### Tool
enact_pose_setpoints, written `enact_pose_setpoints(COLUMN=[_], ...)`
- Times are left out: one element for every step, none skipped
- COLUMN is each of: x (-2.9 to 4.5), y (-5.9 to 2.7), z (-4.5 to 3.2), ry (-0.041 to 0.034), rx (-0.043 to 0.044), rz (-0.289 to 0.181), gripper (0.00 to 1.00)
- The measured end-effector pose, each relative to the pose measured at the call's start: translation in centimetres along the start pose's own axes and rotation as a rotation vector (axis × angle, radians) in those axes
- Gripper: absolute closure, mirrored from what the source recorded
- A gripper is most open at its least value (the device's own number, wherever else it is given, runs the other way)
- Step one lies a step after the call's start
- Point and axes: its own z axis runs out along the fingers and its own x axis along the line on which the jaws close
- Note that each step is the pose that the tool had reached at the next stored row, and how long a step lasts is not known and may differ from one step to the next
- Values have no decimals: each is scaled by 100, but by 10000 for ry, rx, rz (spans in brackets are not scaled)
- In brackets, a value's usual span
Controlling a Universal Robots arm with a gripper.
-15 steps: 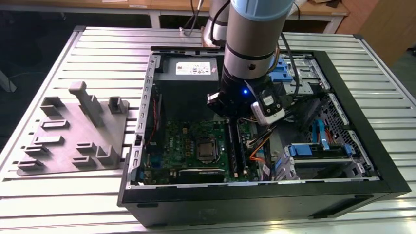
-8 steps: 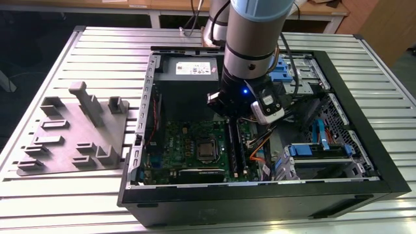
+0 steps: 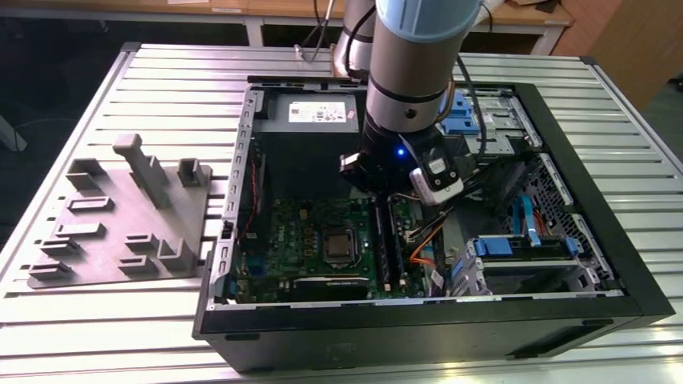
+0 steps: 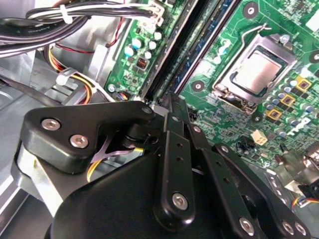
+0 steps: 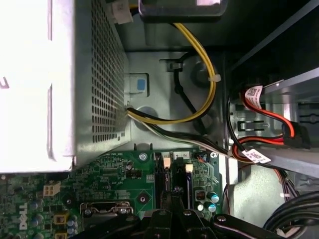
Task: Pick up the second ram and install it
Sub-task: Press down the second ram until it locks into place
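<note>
Open computer case lying on a slatted metal table, grey fixture block close by toward the exterior view's left. Green motherboard flat on the case floor, processor socket near its middle.

Arm reaching straight down into the case. Gripper low over the long black slots, which run along the exterior view's right side of the socket. Fingers in the second wrist view drawn close together, side by side, tips right at the slot end. Cannot tell whether closed on anything: tips hidden behind the linkage.

Second ram: slim dark stick standing edge-up in the slot lines, running away from the fingertips toward the far end of the slots. Nearest end meets the fingertips or lies just under them; contact not resolvable. In the first wrist view, same dark strip between white slot latches, directly ahead of the finger tips.

Power supply, perforated metal, at the far end of the case. Yellow and black cables looping beside it; orange and red cables just beside the slots on the exterior view's right.
</note>
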Motion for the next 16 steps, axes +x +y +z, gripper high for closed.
enact_pose_setpoints(x=[1,1,1,2,2,2,2,2,3,3,3,3,3,4,3,3], y=[1,1,1,1,0,0,0,0,0,-1,-1,-1,-1,-1,-1,-1], z=[8,21,35,43,45,46,52,58,66,76,84,87,87,87,87,87], ry=[0,0,0,0,1,2,0,1,2,4,4,6,6,6,6,6], rx=[1,1,1,0,3,4,1,0,0,-1,-1,-1,0,1,0,0], rz=[1,1,0,0,0,-2,-10,-26,-46,-66,-84,-97,-100,-101,-102,-103], gripper=[93,93,93,93,93,93,93,93,93,93,93,93,93,93,93,93])
